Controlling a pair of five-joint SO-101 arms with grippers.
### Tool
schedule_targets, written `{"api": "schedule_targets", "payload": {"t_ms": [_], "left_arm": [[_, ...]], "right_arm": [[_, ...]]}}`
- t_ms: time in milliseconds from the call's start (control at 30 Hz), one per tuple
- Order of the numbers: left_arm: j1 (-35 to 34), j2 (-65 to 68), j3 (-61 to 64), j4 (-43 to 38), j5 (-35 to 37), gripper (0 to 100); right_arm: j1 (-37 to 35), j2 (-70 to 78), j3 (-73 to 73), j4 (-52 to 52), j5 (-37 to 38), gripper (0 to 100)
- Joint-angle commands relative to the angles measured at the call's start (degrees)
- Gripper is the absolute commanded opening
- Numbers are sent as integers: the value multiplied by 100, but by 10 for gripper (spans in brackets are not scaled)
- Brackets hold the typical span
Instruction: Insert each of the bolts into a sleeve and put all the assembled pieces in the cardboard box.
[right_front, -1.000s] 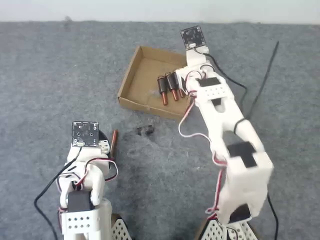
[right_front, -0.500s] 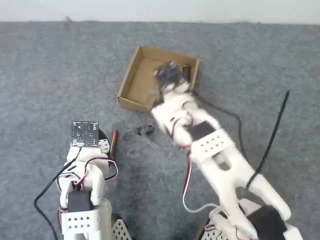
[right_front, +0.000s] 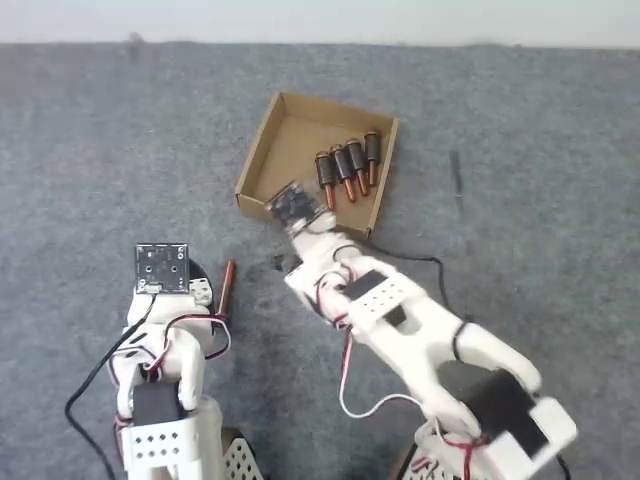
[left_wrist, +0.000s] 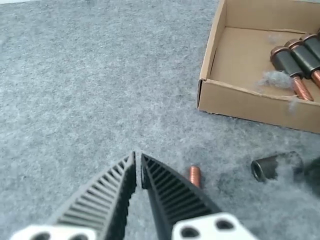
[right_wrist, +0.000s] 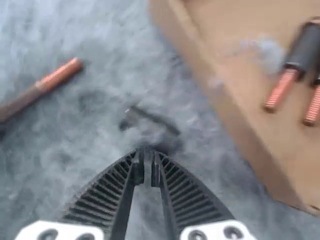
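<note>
The cardboard box (right_front: 262, 165) holds several assembled pieces (right_front: 347, 165), black sleeves with copper bolts through them. A loose copper bolt (right_front: 227, 285) lies on the grey carpet just beside my left gripper (right_front: 200, 290), whose fingers are shut and empty. In the left wrist view the left gripper (left_wrist: 138, 159) partly hides the bolt (left_wrist: 194, 176), and a loose black sleeve (left_wrist: 272, 165) lies in front of the box (left_wrist: 240, 102). My right gripper (right_wrist: 145, 159) is shut and empty, its tips hanging right at the blurred sleeve (right_wrist: 150, 122), with the bolt (right_wrist: 47, 85) farther off.
Grey carpet covers the whole table. The box wall (right_wrist: 215, 95) runs close beside my right gripper. The right arm's white links (right_front: 420, 330) and cables cross the carpet's middle. Open carpet lies left of the box and at the far right.
My right arm has swung back from over the box to the loose sleeve in front of it, leaving one more assembled piece in the box. The left arm has barely shifted.
</note>
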Motion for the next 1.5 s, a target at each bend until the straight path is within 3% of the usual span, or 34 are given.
{"api": "schedule_targets", "payload": {"t_ms": [0,233,567,900,1100,1267,1467], "left_arm": [[-35,105,-40,-149,-35,12],[-35,105,-40,-149,-35,12],[-35,105,-40,-149,-35,12],[-35,105,-40,-149,-35,12],[-53,70,-40,-220,-26,12],[-703,105,-40,-1037,0,12],[-703,105,-48,-914,9,12]], "right_arm": [[-163,-22,-53,-163,229,6],[-330,-22,-53,-57,255,6],[-787,31,-431,1138,730,6],[-523,-391,-800,1552,738,9],[-453,-1464,-1433,3503,1916,9],[-277,-1727,-1257,3231,2127,10],[-259,-1077,-1284,2765,2910,59]]}}
